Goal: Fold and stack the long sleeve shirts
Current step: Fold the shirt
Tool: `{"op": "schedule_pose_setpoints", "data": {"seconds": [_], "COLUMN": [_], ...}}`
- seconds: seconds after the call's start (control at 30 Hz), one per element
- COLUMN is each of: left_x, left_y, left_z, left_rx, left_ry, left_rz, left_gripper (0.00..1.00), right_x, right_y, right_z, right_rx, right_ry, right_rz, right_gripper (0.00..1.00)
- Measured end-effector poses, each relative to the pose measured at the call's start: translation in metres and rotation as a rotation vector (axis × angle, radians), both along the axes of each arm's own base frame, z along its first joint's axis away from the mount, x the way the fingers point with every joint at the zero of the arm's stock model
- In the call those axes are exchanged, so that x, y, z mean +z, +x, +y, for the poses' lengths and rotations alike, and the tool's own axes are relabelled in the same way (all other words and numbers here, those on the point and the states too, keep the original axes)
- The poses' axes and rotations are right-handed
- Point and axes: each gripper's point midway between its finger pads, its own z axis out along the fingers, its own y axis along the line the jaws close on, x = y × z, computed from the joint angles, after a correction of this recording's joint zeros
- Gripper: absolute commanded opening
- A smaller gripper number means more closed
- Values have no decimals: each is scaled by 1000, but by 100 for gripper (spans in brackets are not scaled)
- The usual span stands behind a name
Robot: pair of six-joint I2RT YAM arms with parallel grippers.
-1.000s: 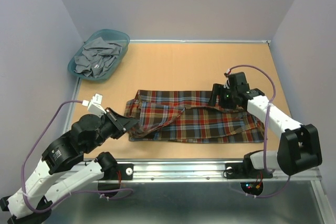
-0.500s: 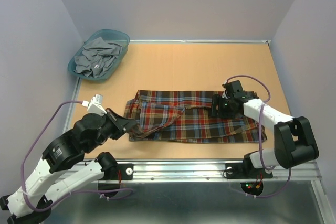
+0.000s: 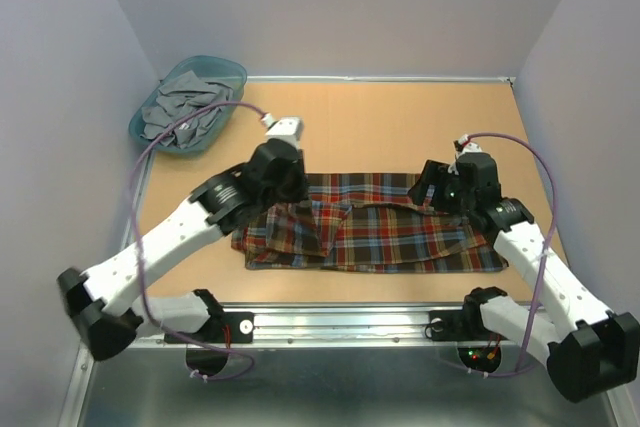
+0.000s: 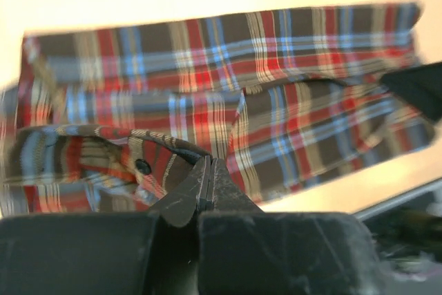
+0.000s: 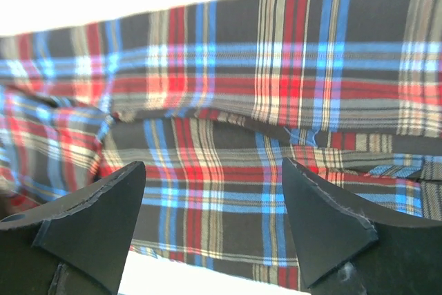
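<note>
A basket (image 3: 222, 64) of grey cloth (image 3: 185, 107) sits at the table's (image 3: 380, 127) 10 o'clock corner. The plaid shirt (image 3: 400, 237) lies in a long band across the table's 6 o'clock half, with its 9 o'clock end turned over on itself. The left gripper (image 4: 207, 167) is clenched on a raised fold at that end. The right gripper (image 5: 213, 165) hangs released over the shirt's 2 o'clock edge, jaws wide and grasping nothing.

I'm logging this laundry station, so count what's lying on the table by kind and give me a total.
plaid flannel shirt: 1
teal plastic basket: 1
heap of crumpled grey clothing in the basket: 1 (separate pieces cannot be told)
Total: 3
</note>
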Motion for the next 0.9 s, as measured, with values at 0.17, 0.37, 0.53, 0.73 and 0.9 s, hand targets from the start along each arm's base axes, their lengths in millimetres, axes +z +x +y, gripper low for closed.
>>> {"op": "schedule_pose_setpoints", "data": {"seconds": [0.17,0.37,0.53,0.73,0.9], "left_x": [-32,-57,-77,-82,-77], "left_y": [50,68,41,5,5], "left_z": [-77,-172,-238,-263,-240], "left_rx": [-279,-611,-852,-966,-875], "left_ry": [187,254,292,299,299], "left_rz": [-47,-126,-187,-227,-233], "left_gripper": [0,0,20,66,82], "right_x": [30,51,56,66,63], "right_y": [-1,-3,-7,-14,-13], "right_z": [-15,-38,-57,-76,-77], "right_rx": [-105,-250,-359,-464,-472], "right_ry": [15,22,3,-9,-13], "right_rz": [-107,-185,-211,-251,-241], "right_gripper": [87,87,87,100,100]}}
